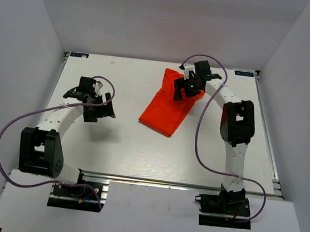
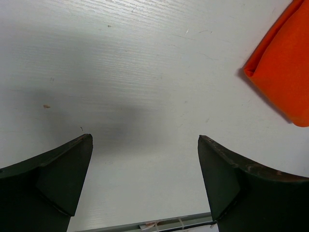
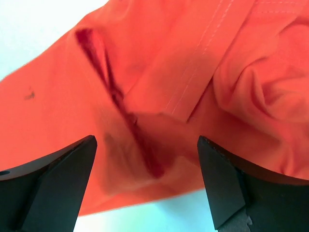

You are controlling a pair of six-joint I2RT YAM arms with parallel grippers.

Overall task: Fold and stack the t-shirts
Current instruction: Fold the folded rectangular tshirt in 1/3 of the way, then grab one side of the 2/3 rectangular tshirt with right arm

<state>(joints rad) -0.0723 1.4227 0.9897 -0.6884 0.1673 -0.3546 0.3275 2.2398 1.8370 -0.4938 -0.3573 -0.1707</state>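
Well to the left of the t-shirt (image 1: 166, 107), our left gripper (image 1: 96, 108) hangs over the bare table (image 1: 118, 145). Its jaws are spread wide with nothing between them, and its wrist view catches only the shirt's nearest folded corner.

The t-shirt lies on the table as a long, partly folded strip. Its far end is the wider one, and the cloth is bunched there.

Over that far end sits our right gripper (image 1: 187, 87), likewise wide apart and holding nothing. Its fingers are poised above a stitched hem (image 3: 203, 63) and a deep crease (image 3: 120, 106) (whether the tips touch the cloth we cannot tell).

We judge the step in hand to be taking up this far end to fold it over the rest. To do it well:

- We should close on the hem edge rather than on the loose bunch beside it.
- We should catch every layer in the grip.
- We should carry the cloth low, so that it lays down flat instead of rumpling.

We would also bring the left gripper across to the shirt's near corner to pin it, so the strip does not drag along.
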